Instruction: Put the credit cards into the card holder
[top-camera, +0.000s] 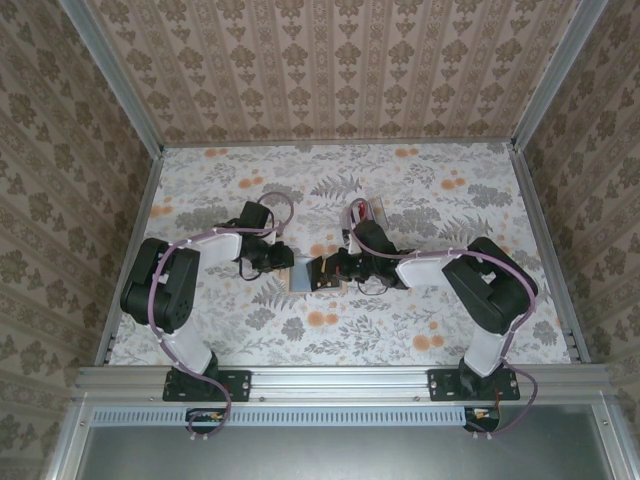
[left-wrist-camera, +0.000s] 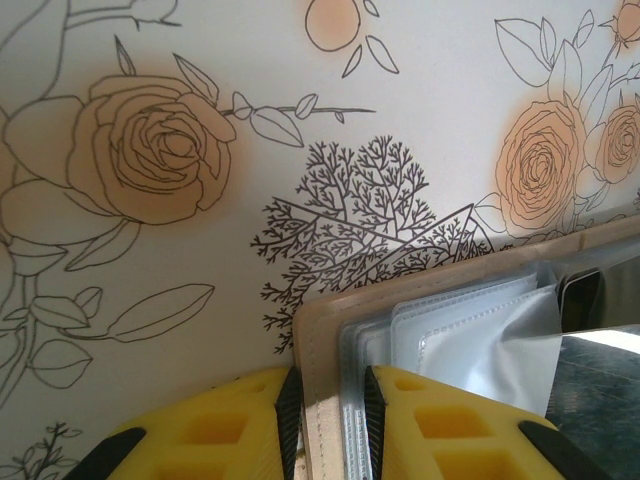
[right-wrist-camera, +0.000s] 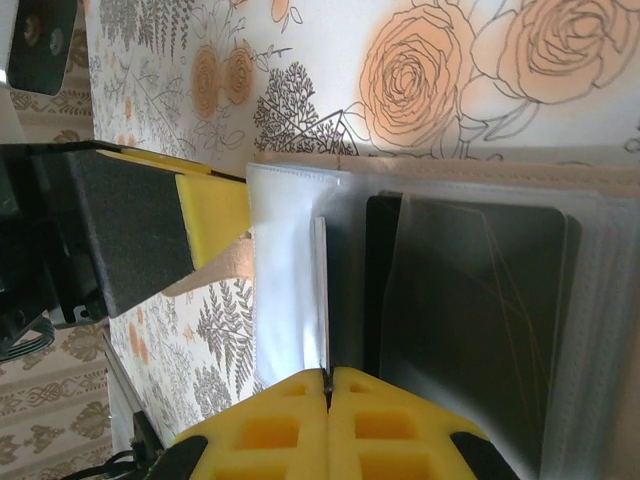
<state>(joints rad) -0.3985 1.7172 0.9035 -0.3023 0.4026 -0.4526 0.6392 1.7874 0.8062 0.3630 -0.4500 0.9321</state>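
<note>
Between the 2 yellow fingers of the right gripper (right-wrist-camera: 328, 385), which are pressed together, a thin dark credit card (right-wrist-camera: 321, 290) appears to be pinched edge-on. Its long axis runs straight out from the fingertips. Just beyond and to either side of it lie the clear pockets (right-wrist-camera: 285, 300) of the open card holder (left-wrist-camera: 312, 360). A dark credit card (right-wrist-camera: 470, 300) already sits inside 1 pocket to the right.

The left gripper (left-wrist-camera: 328, 420) is part open around the holder's tan edge, just above the floral counter (left-wrist-camera: 200, 250). From above, the holder sits between the 2 grippers, left arm on its left side and right arm on its right.

The right arm is the one placed to insert. I judge that the card must be pushed along its own length into a pocket mouth, with its edge kept in line with the slot. Which pocket it faces I cannot tell.
</note>
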